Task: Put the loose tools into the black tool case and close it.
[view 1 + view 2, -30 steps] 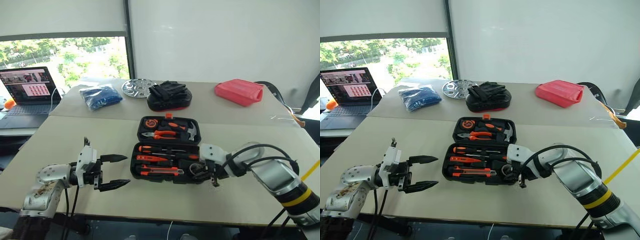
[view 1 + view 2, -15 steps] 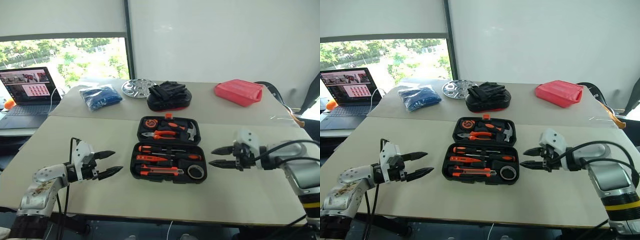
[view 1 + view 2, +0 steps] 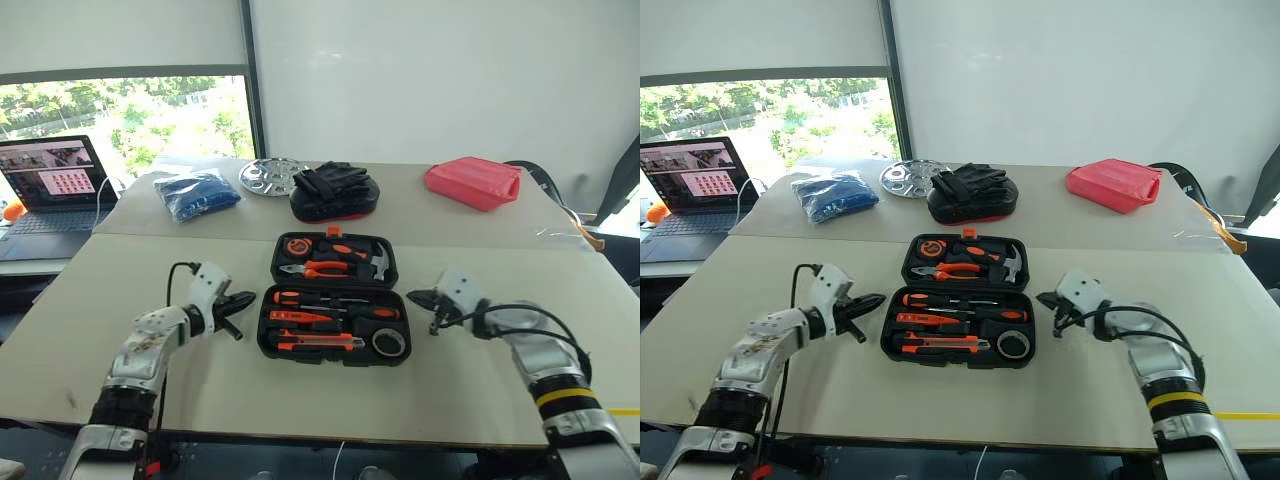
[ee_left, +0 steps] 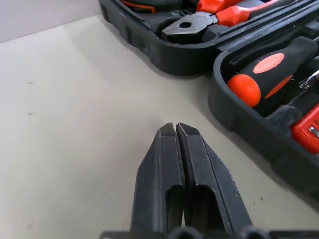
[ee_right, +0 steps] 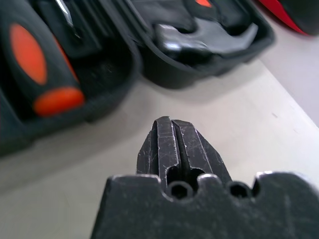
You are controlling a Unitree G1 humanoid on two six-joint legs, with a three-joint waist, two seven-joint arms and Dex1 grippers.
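Black plastic lies wide open in the middle of the near table: the black tool case [image 3: 334, 299] sits flat, its far half holding the orange-handled pliers [image 3: 318, 268] and the small hammer [image 3: 380, 262], its near half filled with the tools that were to be packed. From where I stand I can make out a long screwdriver [image 3: 335, 313] and a shorter one [image 3: 300, 297] in the upper slots, a utility knife [image 3: 318, 343] along the near edge and the black tape roll [image 3: 389, 342] in the near right corner; the slim tester pen I cannot pick out for certain among the handles. No loose tool lies on the tabletop [image 3: 150, 370] around the case, so the loading looks finished, or very nearly so. What remains, as I judge it, is the closing: the far half has to be swung over the near one and the orange latch [image 3: 334, 231] pressed home. The left gripper [image 3: 240, 300] hangs just beside the case's left edge with its fingers pressed together on nothing, and the right gripper [image 3: 420, 297] waits just off the right edge, likewise pinched tight and empty. Neither touches the case, as far as I can see.
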